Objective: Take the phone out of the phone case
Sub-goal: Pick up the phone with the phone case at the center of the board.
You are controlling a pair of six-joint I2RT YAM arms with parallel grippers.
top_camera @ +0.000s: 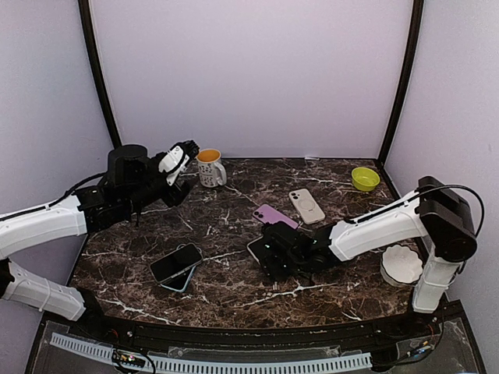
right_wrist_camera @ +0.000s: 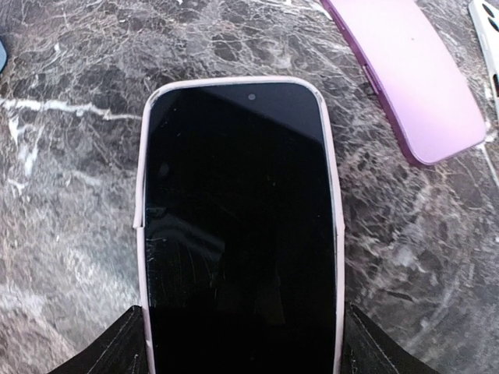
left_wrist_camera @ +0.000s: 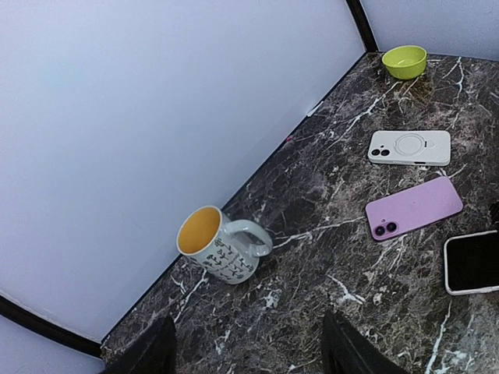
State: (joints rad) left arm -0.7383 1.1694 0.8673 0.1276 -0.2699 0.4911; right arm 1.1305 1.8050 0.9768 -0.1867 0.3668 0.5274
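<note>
A phone [right_wrist_camera: 238, 226] with a dark screen lies face up on the marble table in a pale pink phone case [right_wrist_camera: 141, 257]. My right gripper [right_wrist_camera: 240, 343] has a finger against each long side of the case, shut on the phone at its near end. From above, the right gripper [top_camera: 269, 253] sits low at the table's middle and covers most of the phone [top_camera: 256, 248]. The left wrist view shows one end of that phone [left_wrist_camera: 472, 262] at its right edge. My left gripper [top_camera: 181, 167] hangs in the air at the back left, open and empty, its fingers [left_wrist_camera: 152, 351] wide apart above the table.
A purple phone case [top_camera: 274, 215] and a white one [top_camera: 306, 206] lie camera-side up behind the right gripper. Another phone [top_camera: 176, 265] askew on a bluish case lies front left. A mug [top_camera: 209, 167] stands at the back, a green bowl [top_camera: 364, 178] back right, a white dish [top_camera: 401, 263] far right.
</note>
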